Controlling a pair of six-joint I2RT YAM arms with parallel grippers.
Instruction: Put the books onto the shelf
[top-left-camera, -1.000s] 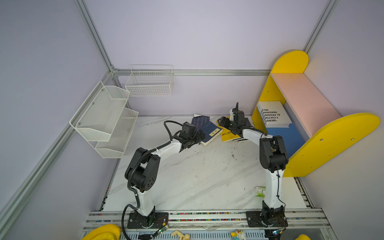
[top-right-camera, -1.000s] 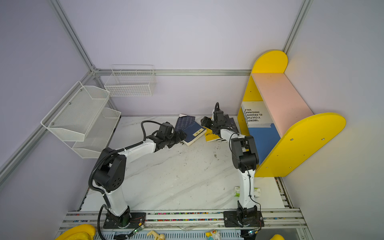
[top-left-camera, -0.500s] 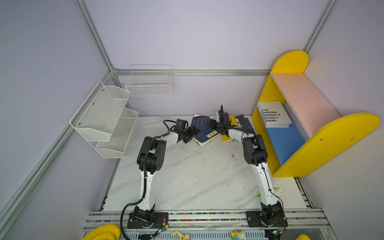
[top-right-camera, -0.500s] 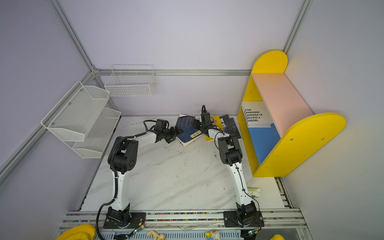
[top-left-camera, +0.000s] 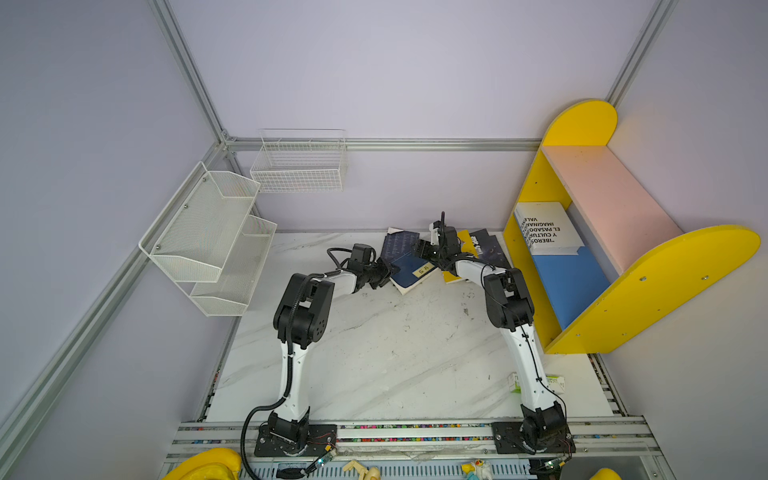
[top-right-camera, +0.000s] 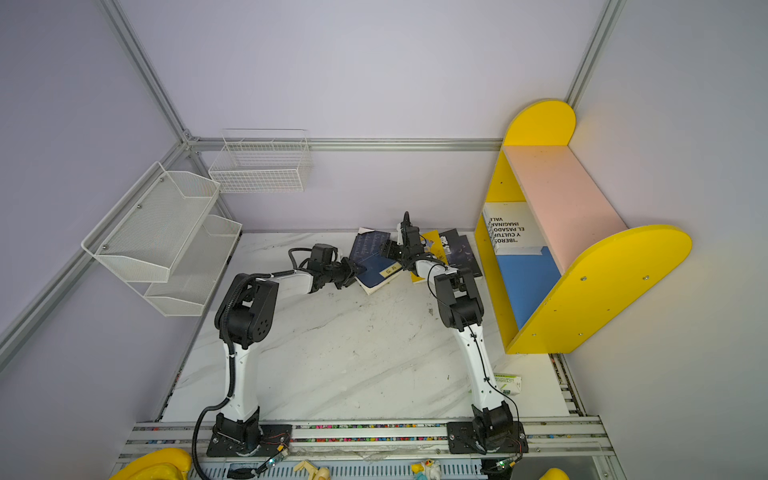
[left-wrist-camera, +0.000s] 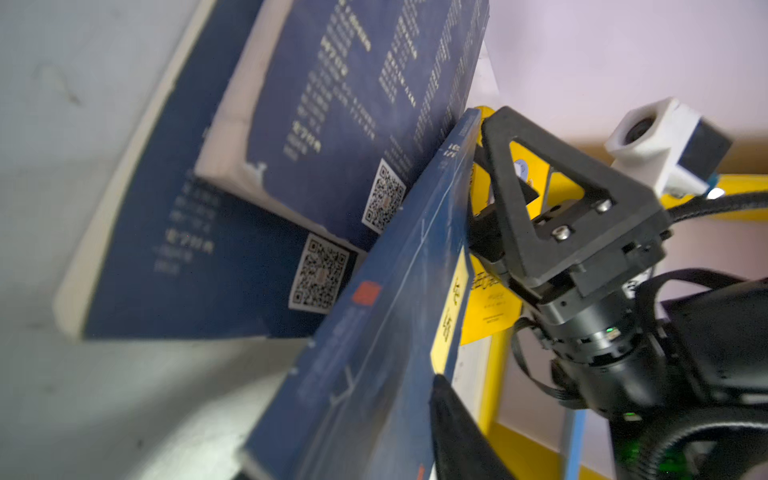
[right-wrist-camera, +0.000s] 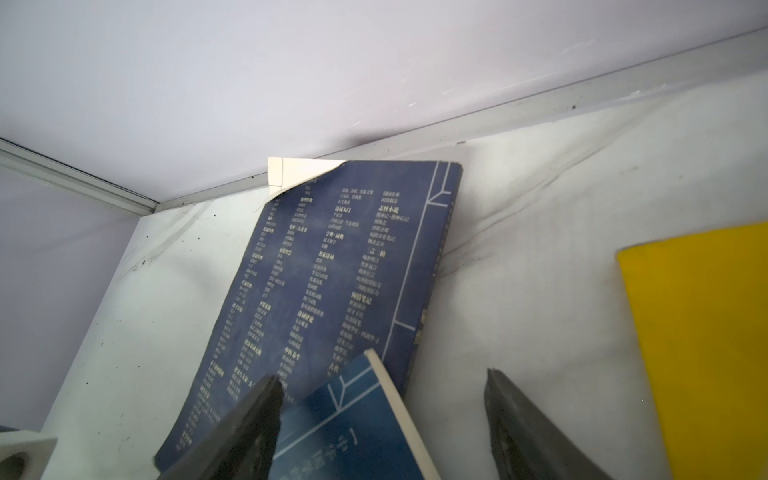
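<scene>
Newly closed, left gripper (top-left-camera: 385, 271) pinches the glossy navy book (top-left-camera: 409, 272) at the back of the worktop (top-left-camera: 395, 353). Jaws wide apart, right gripper (right-wrist-camera: 382, 378) straddles its corner; white paperback (top-left-camera: 548, 228) lies flat on the shelf (top-left-camera: 665, 282).

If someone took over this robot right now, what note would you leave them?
Left claw: appears clamped on the edge of the labelled navy book, which is tilted up.
Right claw: open, astride that book's corner.
Done: white book lies on the blue board of the shelf.
To do: the held book, the other navy books, yellow book and dark book on the table.
</scene>
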